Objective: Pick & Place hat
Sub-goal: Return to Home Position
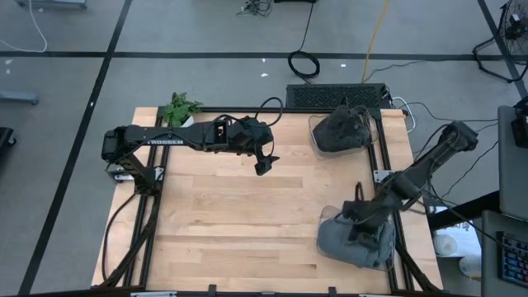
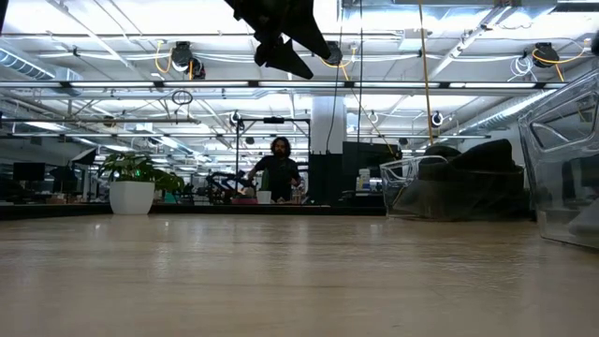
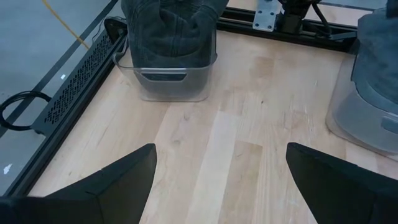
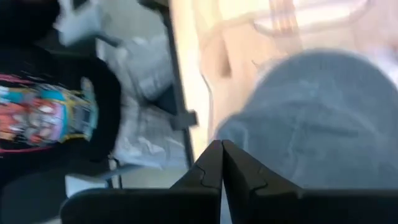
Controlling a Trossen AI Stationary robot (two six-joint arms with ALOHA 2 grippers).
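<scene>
A light grey hat [image 1: 351, 243] lies in a clear bin [image 1: 328, 216] at the table's near right corner; the right wrist view shows the grey hat [image 4: 311, 112] too. A dark hat [image 1: 342, 130] fills a second clear bin [image 1: 317, 124] at the far right, and the left wrist view has the dark hat [image 3: 168, 31] straight ahead. My right gripper [image 1: 360, 224] hangs over the grey hat, its fingers shut [image 4: 221, 148] with nothing between them. My left gripper [image 1: 264, 163] is open [image 3: 221, 168], high above the table's middle [image 2: 281, 42].
A potted plant [image 1: 179, 109] stands at the far left corner. Black rails [image 1: 148, 214] frame the table. Bare wood [image 1: 239, 223] spreads between the arms. Cables and a vent grille [image 1: 334, 95] lie beyond the far edge. A person in a black printed shirt [image 4: 43, 112] is off the near side.
</scene>
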